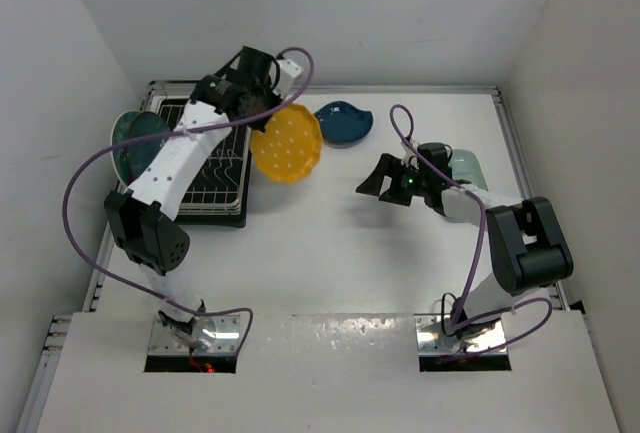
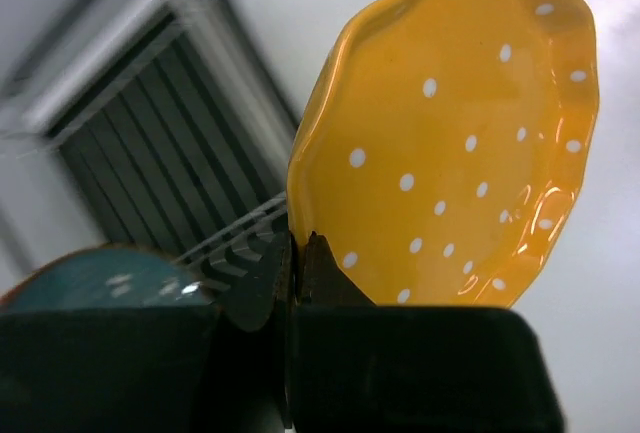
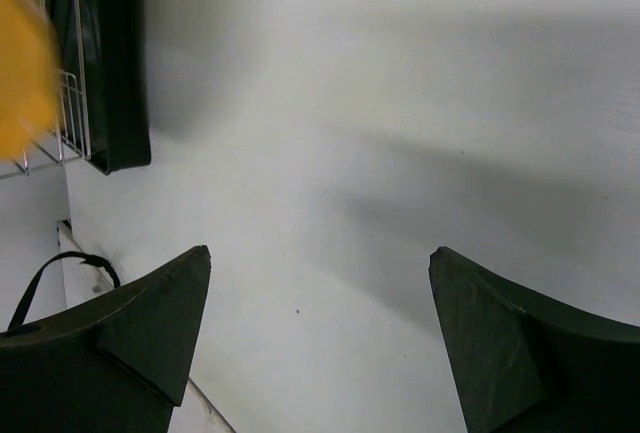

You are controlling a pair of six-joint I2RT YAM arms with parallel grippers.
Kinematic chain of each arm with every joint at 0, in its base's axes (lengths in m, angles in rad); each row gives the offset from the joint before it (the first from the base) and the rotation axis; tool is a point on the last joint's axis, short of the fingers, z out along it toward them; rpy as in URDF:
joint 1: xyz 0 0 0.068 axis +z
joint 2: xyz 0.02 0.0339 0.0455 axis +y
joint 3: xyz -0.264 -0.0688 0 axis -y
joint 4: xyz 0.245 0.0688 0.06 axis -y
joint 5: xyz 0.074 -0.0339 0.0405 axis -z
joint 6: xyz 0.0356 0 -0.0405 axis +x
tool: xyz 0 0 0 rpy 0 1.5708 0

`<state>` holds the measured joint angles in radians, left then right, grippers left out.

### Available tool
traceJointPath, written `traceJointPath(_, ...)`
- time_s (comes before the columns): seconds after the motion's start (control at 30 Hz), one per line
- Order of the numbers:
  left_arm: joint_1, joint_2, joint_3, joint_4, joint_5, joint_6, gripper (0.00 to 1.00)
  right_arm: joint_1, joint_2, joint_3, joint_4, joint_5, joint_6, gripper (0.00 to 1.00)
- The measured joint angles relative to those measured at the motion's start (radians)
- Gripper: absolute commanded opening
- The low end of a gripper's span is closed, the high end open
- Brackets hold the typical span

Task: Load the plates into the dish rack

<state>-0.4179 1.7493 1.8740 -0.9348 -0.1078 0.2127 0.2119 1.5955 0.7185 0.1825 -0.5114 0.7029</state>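
A yellow scalloped round ceramic plate with white dots is clenched at its rim by the left gripper. In the left wrist view the two fingers are seen pressed together on the plate's near edge, and the plate is held tilted on edge. It is carried above the table, just beside the right side of the rectangular white wire dish rack on its black tray; it is not set between the prongs.

The rack is placed at the far left of the white table. A round dark teal plate is stood on edge at the rack's left side and overhangs it. A dark blue leaf-shaped plate is laid flat on the table at the far middle, just right of the yellow plate and apart from it. A pale mint oblong plate is seen at the right, partly hidden behind the right arm.

The right gripper is released: its jaws are spread wide over bare table, and nothing is held between them. It is pointed left, well apart from the rack.
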Motion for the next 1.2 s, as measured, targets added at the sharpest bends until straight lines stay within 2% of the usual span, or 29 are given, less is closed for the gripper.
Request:
traceJointPath(0.13,0.076,-0.007,0.141,-0.019,-0.159,0.047,0.00,0.000,0.000,0.000,-0.013,0.008,0.001,0.89)
traceJointPath(0.23,0.128,-0.050,0.180,-0.005,-0.281,0.086,0.00,0.000,0.000,0.000,-0.013,0.014,0.002,0.89)
traceJointPath(0.37,0.177,-0.138,0.166,0.001,-0.456,0.158,0.00,0.000,-0.003,-0.007,-0.003,0.030,0.008,0.89)
traceJointPath(0.53,0.212,-0.238,0.037,0.016,-0.607,0.241,0.00,0.000,-0.007,-0.037,0.011,0.037,0.016,0.87)
traceJointPath(0.8,0.262,-0.240,-0.109,0.082,-0.682,0.301,0.00,0.002,-0.007,-0.055,0.031,0.037,0.032,0.87)
traceJointPath(1.03,0.283,-0.244,-0.281,0.241,-0.697,0.387,0.00,0.000,0.006,-0.056,0.053,0.036,0.042,0.87)
traceJointPath(1.2,0.284,-0.244,-0.347,0.354,-0.728,0.460,0.00,-0.006,0.007,-0.070,0.056,0.036,0.044,0.87)
